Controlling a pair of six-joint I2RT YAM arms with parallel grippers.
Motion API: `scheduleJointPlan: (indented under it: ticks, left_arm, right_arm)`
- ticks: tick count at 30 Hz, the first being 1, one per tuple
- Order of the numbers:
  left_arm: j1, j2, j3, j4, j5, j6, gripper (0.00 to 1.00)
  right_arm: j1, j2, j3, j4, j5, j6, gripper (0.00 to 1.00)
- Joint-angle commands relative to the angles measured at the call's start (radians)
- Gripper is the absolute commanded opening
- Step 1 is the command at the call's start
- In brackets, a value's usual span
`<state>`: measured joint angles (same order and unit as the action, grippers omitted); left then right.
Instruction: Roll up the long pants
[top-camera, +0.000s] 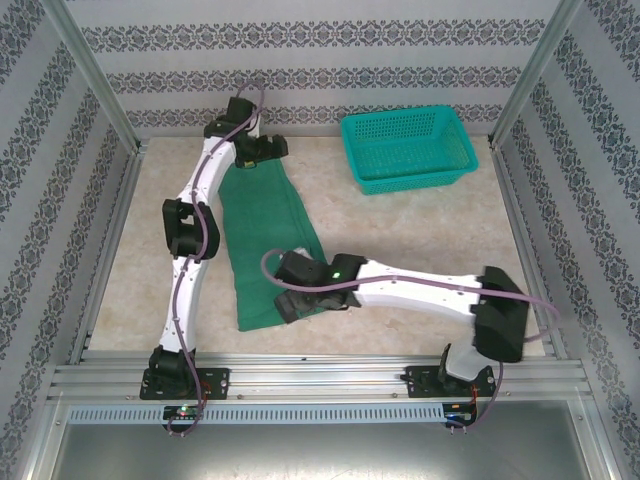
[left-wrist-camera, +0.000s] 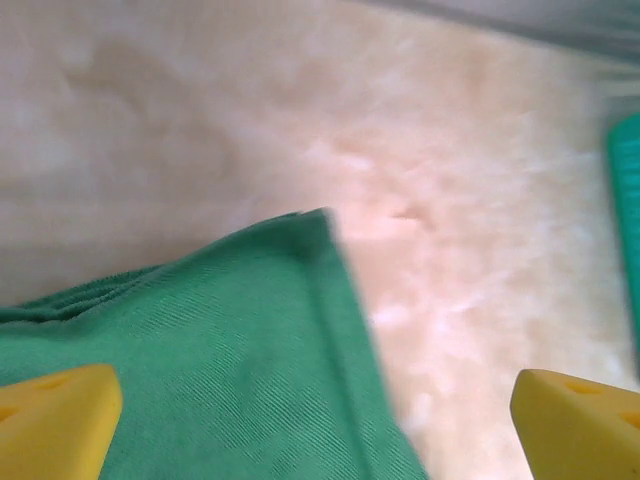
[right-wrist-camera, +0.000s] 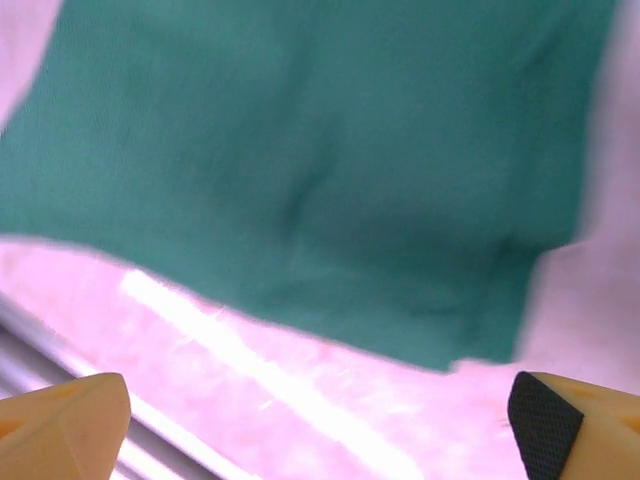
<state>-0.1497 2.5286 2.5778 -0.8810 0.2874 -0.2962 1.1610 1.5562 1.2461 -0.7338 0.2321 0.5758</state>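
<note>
Long pants (top-camera: 265, 240), judged soft and limp, best seized at an end; left gripper (left-wrist-camera: 320, 415) and right gripper (right-wrist-camera: 312, 420) were seen released above opposite ends.

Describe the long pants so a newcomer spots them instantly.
Start at the beige table and look at its left half. There lies a long, flat strip of dark green cloth running from near to far: the long pants. Unlike the teal mesh basket at the far right, it is soft and flat.
</note>
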Motion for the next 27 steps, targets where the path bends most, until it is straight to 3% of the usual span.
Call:
scheduleJointPlan:
  ticks: [1,2,3,4,5,6,7,8,9,13,19,27]
  left_arm:
    - [-0.047,-0.246,-0.089,0.072,-0.121,0.100,1.00]
    - [-0.048,-0.303,-0.155,0.081,-0.126,0.101,1.00]
    - [-0.048,-0.374,-0.271,0.115,-0.105,0.100,1.00]
    - [-0.048,-0.449,-0.402,0.163,-0.095,0.080,1.00]
    - [-0.048,-0.515,-0.528,0.202,-0.101,0.052,1.00]
    - [-0.045,-0.569,-0.631,0.201,-0.111,-0.001,1.00]
    - [-0.032,-0.603,-0.710,0.191,-0.013,0.005,0.99]
    - [-0.030,-0.640,-0.798,0.220,0.073,0.017,0.68]
    - [-0.033,-0.674,-0.878,0.232,0.044,0.006,0.00]
    - [-0.034,-0.727,-1.083,0.289,-0.066,0.000,0.00]
    - [-0.035,-0.636,-1.068,0.246,-0.109,0.034,0.00]
    - [-0.036,-0.464,-1.023,0.259,-0.062,0.040,0.00]
  right_arm:
    - [-0.011,-0.103,-0.081,0.038,0.319,-0.047,0.98]
    - [-0.025,-0.116,-0.130,0.096,0.301,-0.076,0.98]
    - [-0.041,-0.121,-0.182,0.161,0.295,-0.087,0.90]
    - [-0.070,-0.111,-0.197,0.191,0.257,-0.104,0.65]
    - [-0.099,-0.093,-0.185,0.180,0.224,-0.099,0.50]
    - [-0.131,-0.070,-0.169,0.171,0.188,-0.095,0.29]
    - [-0.157,-0.050,-0.166,0.187,0.138,-0.119,0.00]
    - [-0.168,-0.037,-0.165,0.195,0.144,-0.120,0.00]
    - [-0.174,-0.021,-0.161,0.206,0.165,-0.120,0.00]
    - [-0.213,0.045,-0.118,0.225,0.151,-0.148,0.00]
    - [-0.269,0.177,-0.036,0.243,-0.016,-0.159,0.00]
    - [-0.258,0.361,0.041,0.250,-0.113,-0.112,0.00]
